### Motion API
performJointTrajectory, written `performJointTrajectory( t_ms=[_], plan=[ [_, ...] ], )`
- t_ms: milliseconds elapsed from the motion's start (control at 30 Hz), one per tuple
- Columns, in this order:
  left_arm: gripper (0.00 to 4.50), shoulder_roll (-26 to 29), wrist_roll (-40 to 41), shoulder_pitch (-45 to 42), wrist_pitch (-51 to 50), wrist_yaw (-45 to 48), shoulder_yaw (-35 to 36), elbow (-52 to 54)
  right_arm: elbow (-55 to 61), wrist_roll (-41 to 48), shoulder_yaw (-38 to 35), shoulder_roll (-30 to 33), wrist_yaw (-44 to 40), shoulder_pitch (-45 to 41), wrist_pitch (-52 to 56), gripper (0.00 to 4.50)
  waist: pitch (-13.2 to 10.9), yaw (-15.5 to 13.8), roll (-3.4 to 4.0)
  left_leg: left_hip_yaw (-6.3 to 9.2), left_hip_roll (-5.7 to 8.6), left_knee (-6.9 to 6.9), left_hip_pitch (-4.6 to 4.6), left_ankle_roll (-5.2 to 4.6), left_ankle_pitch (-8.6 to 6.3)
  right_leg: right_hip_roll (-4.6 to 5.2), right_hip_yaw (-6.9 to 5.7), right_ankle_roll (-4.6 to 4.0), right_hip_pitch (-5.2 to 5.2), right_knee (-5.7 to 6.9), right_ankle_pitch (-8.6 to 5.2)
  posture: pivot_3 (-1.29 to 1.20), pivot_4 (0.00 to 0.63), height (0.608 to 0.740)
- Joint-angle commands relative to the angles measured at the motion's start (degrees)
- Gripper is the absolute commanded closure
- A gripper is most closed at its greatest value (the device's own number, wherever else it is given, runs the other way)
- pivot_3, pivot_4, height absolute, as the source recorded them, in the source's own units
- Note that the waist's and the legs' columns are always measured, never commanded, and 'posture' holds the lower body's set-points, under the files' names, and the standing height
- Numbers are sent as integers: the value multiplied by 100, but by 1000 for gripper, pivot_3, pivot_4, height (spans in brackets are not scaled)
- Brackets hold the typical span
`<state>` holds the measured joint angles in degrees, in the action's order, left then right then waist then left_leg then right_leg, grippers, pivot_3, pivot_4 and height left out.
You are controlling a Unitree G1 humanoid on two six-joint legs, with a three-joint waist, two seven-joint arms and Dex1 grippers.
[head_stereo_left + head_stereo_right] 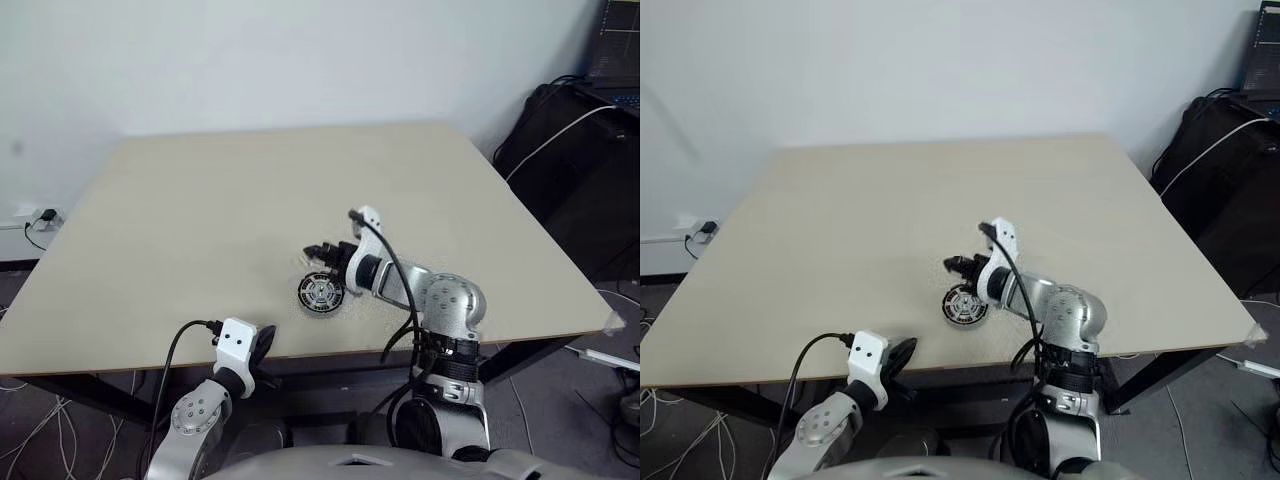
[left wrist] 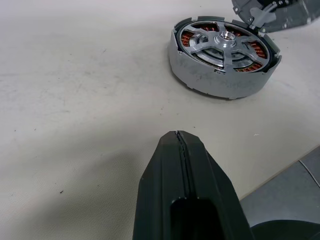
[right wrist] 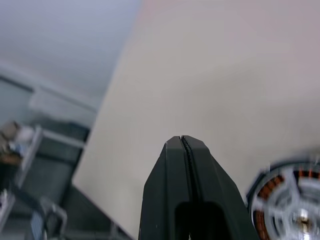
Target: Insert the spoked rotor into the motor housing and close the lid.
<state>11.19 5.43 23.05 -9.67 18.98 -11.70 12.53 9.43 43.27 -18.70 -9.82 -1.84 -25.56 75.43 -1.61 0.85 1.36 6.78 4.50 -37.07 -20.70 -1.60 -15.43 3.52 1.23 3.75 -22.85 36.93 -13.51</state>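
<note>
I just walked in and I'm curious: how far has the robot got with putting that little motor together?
The spoked rotor already sits inside the motor housing, copper windings showing between its spokes. Nothing is in hand: the right gripper hangs beside the housing with jaws shut and empty, and the left gripper is shut too, at the table's near edge. Left: closing the lid, which I can't clearly pick out.

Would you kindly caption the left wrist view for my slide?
Shut left gripper over the table, facing the motor housing with the spoked rotor seated inside.
</note>
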Motion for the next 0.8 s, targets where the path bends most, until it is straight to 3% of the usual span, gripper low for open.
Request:
performJointTrajectory(
  t_ms=[33, 200, 300, 433, 533, 633, 800],
  plan=[
    [4500, 43, 56, -92, 11, 79, 34, 180, 176, 1041, -446, -1290, 567, -608, -272, 4472, -1, 3, 2, 0, 0, 1, 0, -1, 0, 0, 1, -1, 0, 0, 0, 0, 0, 740],
    [4500, 57, 72, -169, -13, 124, 30, 141, 145, 2662, -294, -1014, 1167, -361, -450, 4472, -6, 21, 8, 0, -1, 2, -3, -5, 1, 0, 2, -2, -2, -2, -1, 0, 0, 740],
    [4500, 53, 67, -195, -17, 143, 31, 120, 295, 3041, 80, -699, 1217, -236, -720, 4472, -7, 38, 10, -1, -2, 2, -3, -8, 1, 0, 2, -3, -1, -3, -2, 0, 0, 740],
    [4500, 50, 60, -193, -6, 142, 33, 130, 786, 1865, 819, 62, 858, -114, -1643, 4472, -8, 53, 12, -4, -2, 1, -3, -10, 1, -2, 3, -1, -2, -3, -2, 0, 0, 740],
    [4500, 54, 59, -158, 13, 124, 55, 154, 1112, -143, 2021, 1197, 480, 164, -2769, 4472, -4, 38, 5, -6, 0, 0, -3, -10, 1, -5, 1, 2, 1, -5, -2, 0, 0, 740],
    [4500, 60, 59, -126, 25, 115, 75, 175, 1096, -1367, 2661, 1901, 376, 500, -3557, 4472, 1, -22, -13, -9, 12, -5, -2, -16, -2, -5, -6, 11, 11, -12, -5, 0, 0, 740],
    [4500, 78, 63, -98, 17, 133, 99, 199, 1125, -2272, 2616, 2362, 356, 1023, -4096, 4472, -5, -21, -16, -14, 4, -4, -7, -18, -5, 4, 10, 11, 2, -11, -5, 0, 0, 740]
  ],
)
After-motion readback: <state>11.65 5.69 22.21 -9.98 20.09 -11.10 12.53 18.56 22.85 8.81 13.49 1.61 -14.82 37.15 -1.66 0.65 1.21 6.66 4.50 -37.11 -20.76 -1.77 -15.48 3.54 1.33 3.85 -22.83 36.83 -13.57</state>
